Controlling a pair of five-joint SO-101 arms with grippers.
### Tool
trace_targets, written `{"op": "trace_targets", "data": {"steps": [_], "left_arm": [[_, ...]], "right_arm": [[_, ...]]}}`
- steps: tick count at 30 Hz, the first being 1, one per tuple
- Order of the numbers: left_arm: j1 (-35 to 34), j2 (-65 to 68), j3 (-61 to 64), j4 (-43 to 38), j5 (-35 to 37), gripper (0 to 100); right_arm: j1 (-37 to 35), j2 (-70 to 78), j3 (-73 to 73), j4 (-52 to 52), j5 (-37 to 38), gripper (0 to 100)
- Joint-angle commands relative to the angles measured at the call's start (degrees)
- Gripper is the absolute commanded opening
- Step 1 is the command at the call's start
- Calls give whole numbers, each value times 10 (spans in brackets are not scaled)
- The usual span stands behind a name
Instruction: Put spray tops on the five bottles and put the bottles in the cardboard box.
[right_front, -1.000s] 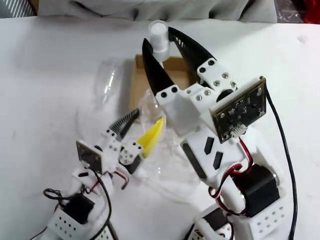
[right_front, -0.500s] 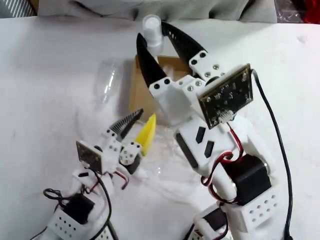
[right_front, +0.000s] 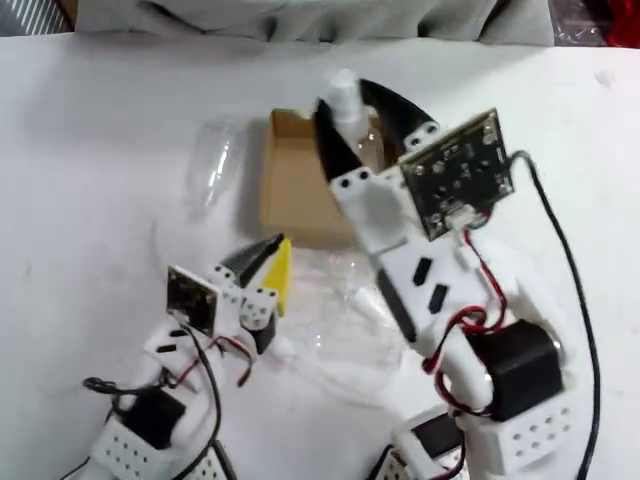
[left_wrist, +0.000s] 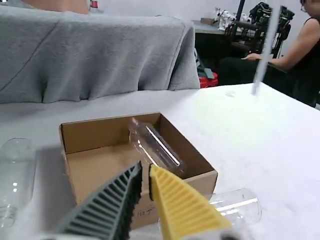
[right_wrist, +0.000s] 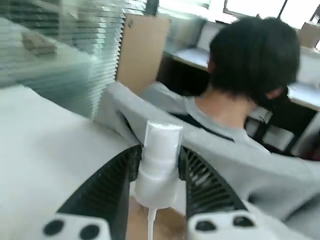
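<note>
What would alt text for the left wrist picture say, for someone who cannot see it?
An open cardboard box sits on a white table with a clear bottle lying inside. Nearer the camera, the left gripper, grey and yellow, is shut on nothing. A second bottle and a third bottle lie beside the box.

A grey cloth lies bunched along the far edge of the white tabletop, with window blinds in the room behind.

White spray top; black ribbed right gripper; left gripper yellow and dark-grey, ribbed; brown cardboard box; clear bottle.
</note>
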Motion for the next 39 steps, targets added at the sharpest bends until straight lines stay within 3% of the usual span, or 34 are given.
{"op": "trace_targets", "data": {"steps": [1,6,13,18,21,29,35,39], "left_arm": [[-26,-14,-114,120,-3,24],[-45,-13,-143,159,-3,24],[-124,20,-193,200,-3,24],[-136,206,-295,240,-31,24],[-136,324,-338,238,-31,24],[-126,495,-373,113,-30,24],[-119,618,-476,107,33,24],[-95,734,-567,107,38,25]], "right_arm": [[53,-12,-14,80,3,15],[96,-12,-14,137,3,15],[173,-10,44,234,6,15],[259,-10,175,198,9,17],[311,-10,236,167,47,17],[401,-1,391,66,169,18],[415,119,396,56,151,16],[409,211,396,-4,84,16]]}}
